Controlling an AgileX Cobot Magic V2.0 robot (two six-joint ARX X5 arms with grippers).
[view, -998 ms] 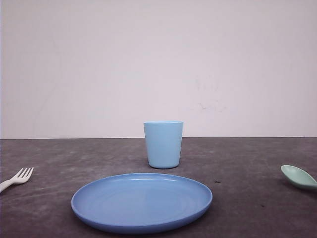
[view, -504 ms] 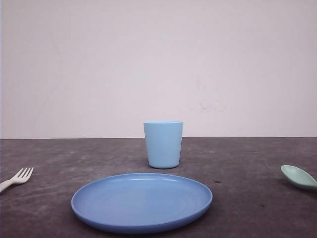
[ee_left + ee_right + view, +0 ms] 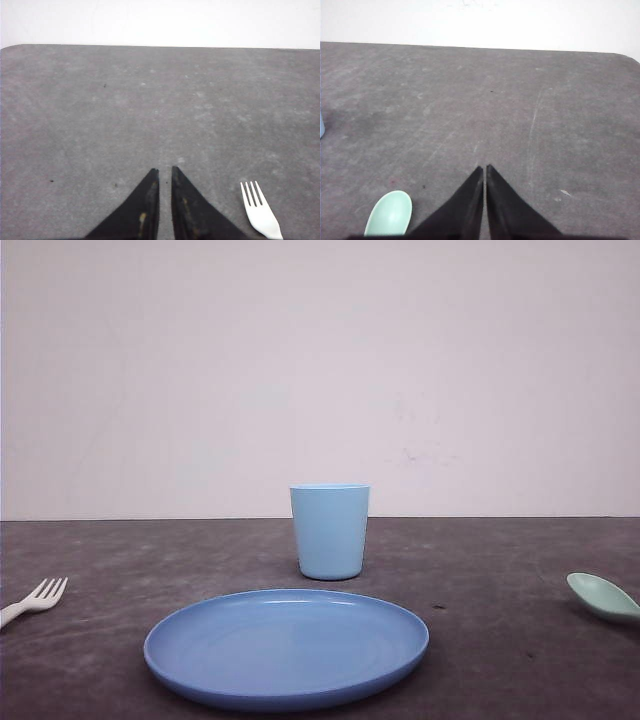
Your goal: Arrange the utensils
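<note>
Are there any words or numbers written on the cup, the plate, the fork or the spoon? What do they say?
No words, numbers or signs can be read anywhere.
Light blue cup: plain, no writing on the side that shows.
Blue plate: plain.
White fork: no markings to be seen.
Mint-green spoon: no markings to be seen.
Table and wall: only faint scuffs, no text.

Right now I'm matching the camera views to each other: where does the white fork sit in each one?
Front view: white fork at the far left edge, tines pointing to the back right, past the blue plate.
Left wrist view: fork tines up, just beside the left gripper.
Right wrist view: the mint-green spoon lies there instead.
Shared landmark: the dark grey table meeting the white wall.
</note>
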